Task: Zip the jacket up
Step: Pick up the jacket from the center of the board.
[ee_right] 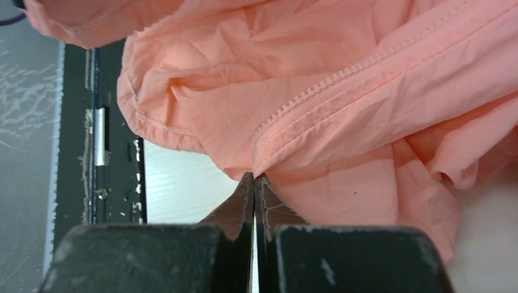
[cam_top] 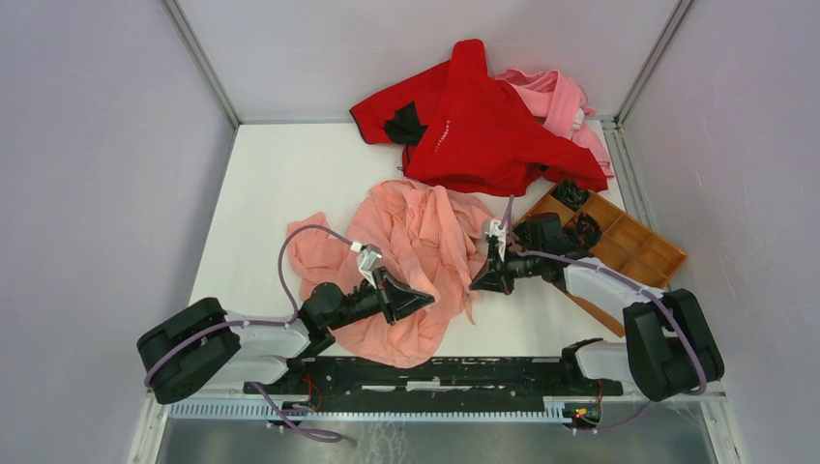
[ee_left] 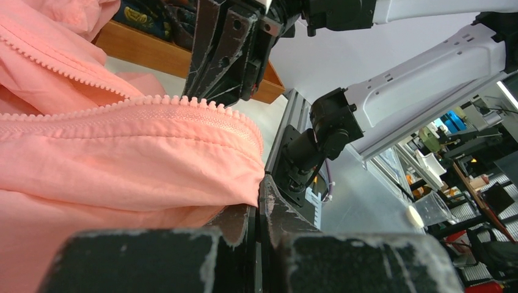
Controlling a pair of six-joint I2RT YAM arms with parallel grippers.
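- The large salmon-pink jacket (cam_top: pixel 416 232) of thin, soft fabric lies crumpled in a loose heap in the middle of the white table (cam_top: pixel 280 174), towards the near edge, between the two arms.
- The left gripper (cam_top: pixel 418 302) is held above the near part of the heap. In its wrist view the fingers are pressed together, with a folded front edge of the jacket running in between them.
- The right gripper (cam_top: pixel 481 282) is at the heap's right edge, just beside the left one. Its fingers are together, and they appear to nip the bottom corner of a front edge, where a row of zip teeth (ee_right: pixel 342 79) ends.
- A second row of pink plastic teeth shows in the left wrist view. No slider or pull tab is visible in any view.
- Handling, as a judgement: the cloth looks very light and limp, creases easily, and will sag or slide rather than hold a shape. It is not fragile, but a pinch on so thin a layer could slip.
- The stitched zip tape looks firmer than the body cloth, so the bottom ends of the two front edges are the best places to take hold, keeping each row taut.
- A bright red garment (cam_top: pixel 474 116) and a paler pink garment (cam_top: pixel 561 97) lie at the far side, with a wooden compartment tray (cam_top: pixel 638 246) to the right.
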